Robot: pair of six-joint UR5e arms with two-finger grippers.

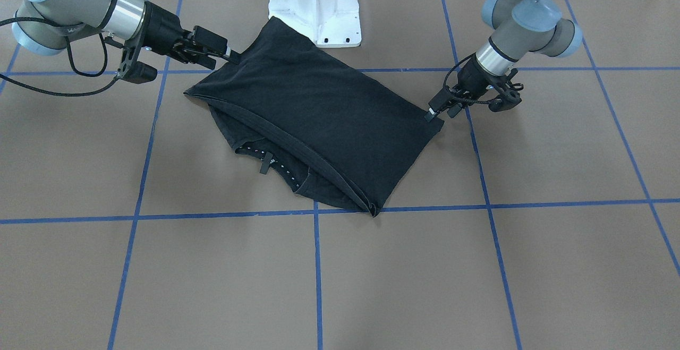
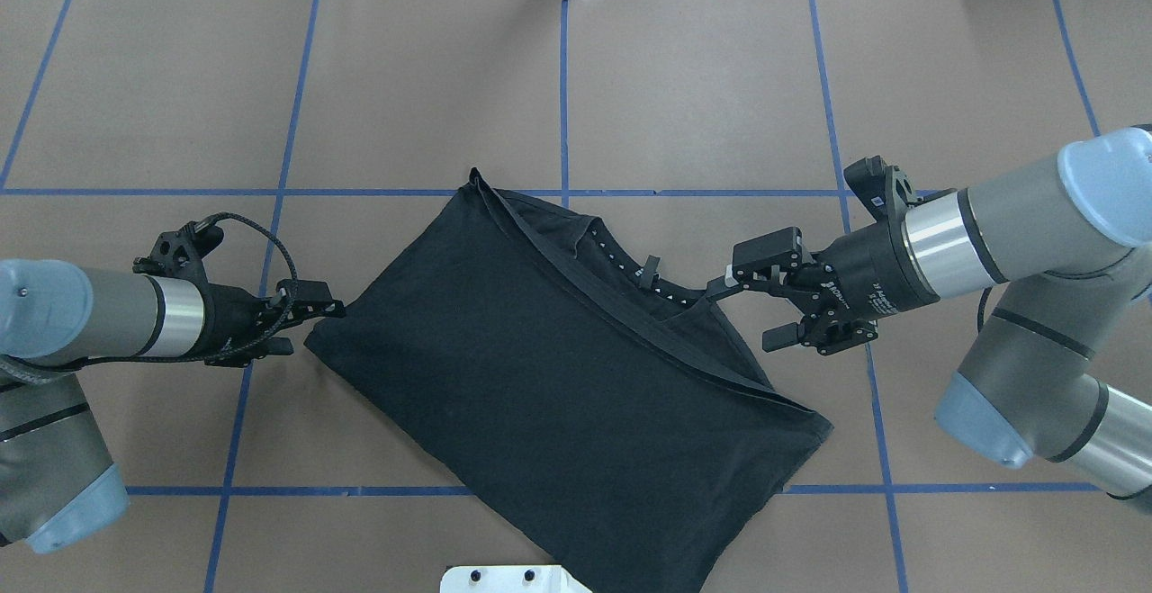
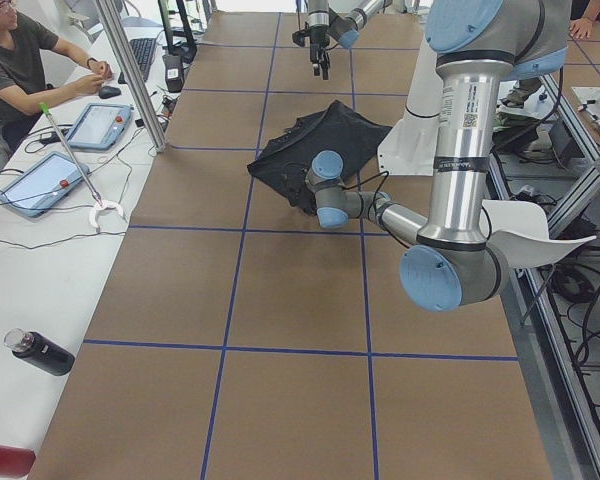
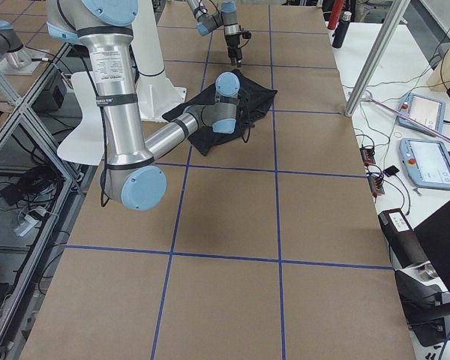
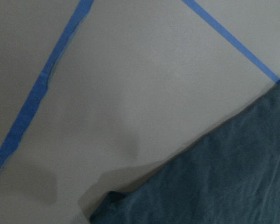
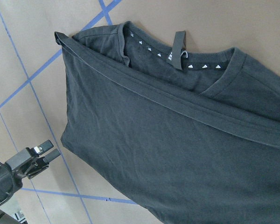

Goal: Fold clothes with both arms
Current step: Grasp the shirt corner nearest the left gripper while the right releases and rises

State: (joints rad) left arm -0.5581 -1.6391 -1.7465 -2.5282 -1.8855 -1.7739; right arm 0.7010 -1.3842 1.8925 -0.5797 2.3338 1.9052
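A black T-shirt [image 2: 558, 377] lies on the brown table, folded in half. Its hem runs diagonally just short of the collar [image 2: 630, 269], which shows white marks and a tag. My left gripper [image 2: 315, 327] hovers low beside the shirt's left corner [image 5: 210, 186], which rests flat on the table, and its fingers are parted and hold nothing. My right gripper [image 2: 742, 312] hangs well above the shirt's right side with its jaws wide apart and empty. In the front view the left gripper [image 1: 440, 113] sits at the shirt's right corner and the right gripper [image 1: 222, 59] at its upper left edge.
The white pedestal [image 1: 316, 5] stands at the robot's side of the table, and a shirt corner overlaps its base. Blue tape lines [image 2: 564, 80] grid the table. A person [image 3: 20, 60], tablets [image 3: 100, 125] and a bottle [image 3: 40, 352] are at a side desk.
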